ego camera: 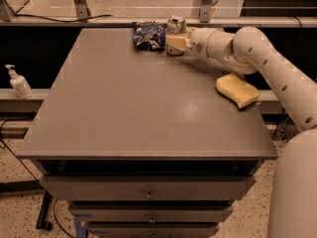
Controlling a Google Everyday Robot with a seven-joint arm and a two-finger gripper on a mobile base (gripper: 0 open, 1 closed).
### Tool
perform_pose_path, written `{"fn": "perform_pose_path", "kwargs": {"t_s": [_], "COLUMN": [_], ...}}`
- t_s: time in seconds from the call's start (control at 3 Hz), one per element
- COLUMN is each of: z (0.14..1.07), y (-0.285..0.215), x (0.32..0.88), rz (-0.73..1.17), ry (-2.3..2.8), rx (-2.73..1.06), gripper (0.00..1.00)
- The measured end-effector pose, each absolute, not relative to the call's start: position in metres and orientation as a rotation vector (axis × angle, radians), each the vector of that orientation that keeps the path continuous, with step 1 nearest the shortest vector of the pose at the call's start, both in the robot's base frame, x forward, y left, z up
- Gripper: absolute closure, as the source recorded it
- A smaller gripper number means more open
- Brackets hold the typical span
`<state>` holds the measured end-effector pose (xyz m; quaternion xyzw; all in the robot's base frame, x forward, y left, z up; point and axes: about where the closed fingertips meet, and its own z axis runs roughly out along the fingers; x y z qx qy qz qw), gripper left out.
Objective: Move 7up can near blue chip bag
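Note:
The 7up can (175,25) stands upright at the far edge of the grey table (124,108), just to the right of the blue chip bag (148,35). Only a narrow gap separates can and bag. My gripper (174,42) reaches in from the right and is shut on the can's lower half, with the can's base showing below its tan fingers. The can rests on the table. The bag lies wrinkled at the table's far edge.
A yellow sponge (237,89) lies near the table's right edge, under my arm (267,63). A white pump bottle (19,82) stands on a ledge left of the table. A rail with metal posts (79,1) runs behind the table. Drawers (148,195) are below the front edge.

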<state>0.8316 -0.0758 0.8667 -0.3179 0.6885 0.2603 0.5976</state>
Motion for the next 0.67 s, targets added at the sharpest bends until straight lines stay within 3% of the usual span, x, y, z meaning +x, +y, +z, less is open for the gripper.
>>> {"fn": "perform_pose_path", "kwargs": {"t_s": [0.67], "z": [0.8669], "y": [-0.0702], "x": [0.8307], "rz": [0.623], "ry": [1.603], "rx": [-0.734], "gripper": [0.59]}}
